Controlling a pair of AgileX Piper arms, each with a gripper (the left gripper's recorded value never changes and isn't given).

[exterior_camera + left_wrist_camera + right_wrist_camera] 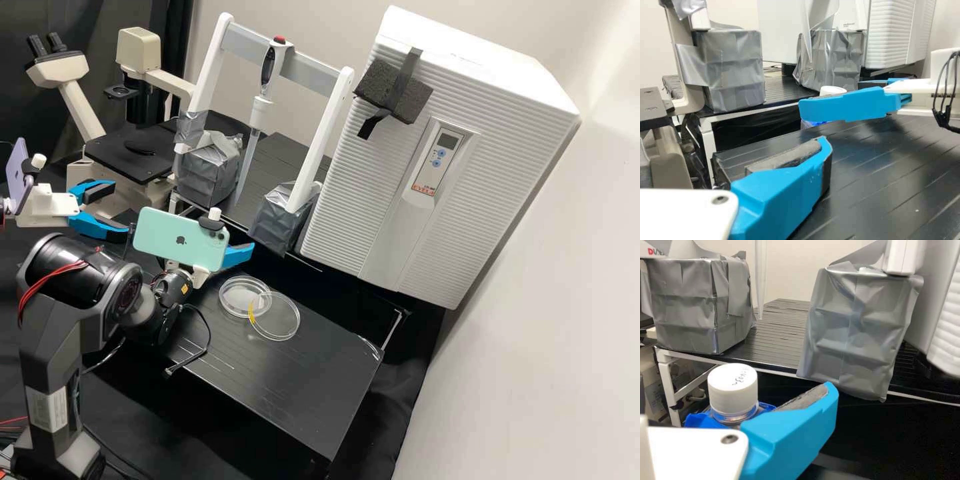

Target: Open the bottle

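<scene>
Right gripper [757,412] is clamped on the bottle [734,416], blue fingers [800,430] either side just under the white screw cap [732,382]. The cap stands fully proud of them. Bottle sits low over the black bench [300,373], just in front of the raised shelf [780,335]. Can't tell if its base touches down.

Handling, my read: small clear bottle, so light with a stiff wall, likely slick. The cap is the rigid bit and looks smooth-sided, so the twist needs a firm pinch across its sides, coming in from above. The body hold looks right, low enough to leave the cap free. The risk is the body spinning in the grip once torque goes in.

Left gripper [117,210] is released with nothing between its fingers, off to the side of the right one, near but apart.

Views:
- **Right wrist cam:** gives the grip detail and the cap top.
- **Left wrist cam:** gives the side profile, with the right arm's finger crossing in front of the bottle, cap poking above it and bluish body below.
- **High view:** adds the spacing of both grippers, the left one's spread, and the teal phone [180,237] mounted on the right wrist.

Farther back: two petri dishes [275,319] overlapping on the bench, tape-wrapped stand bases [207,167], a pipette [257,127] hanging on its white stand, and a white ribbed instrument [453,153] behind.
</scene>
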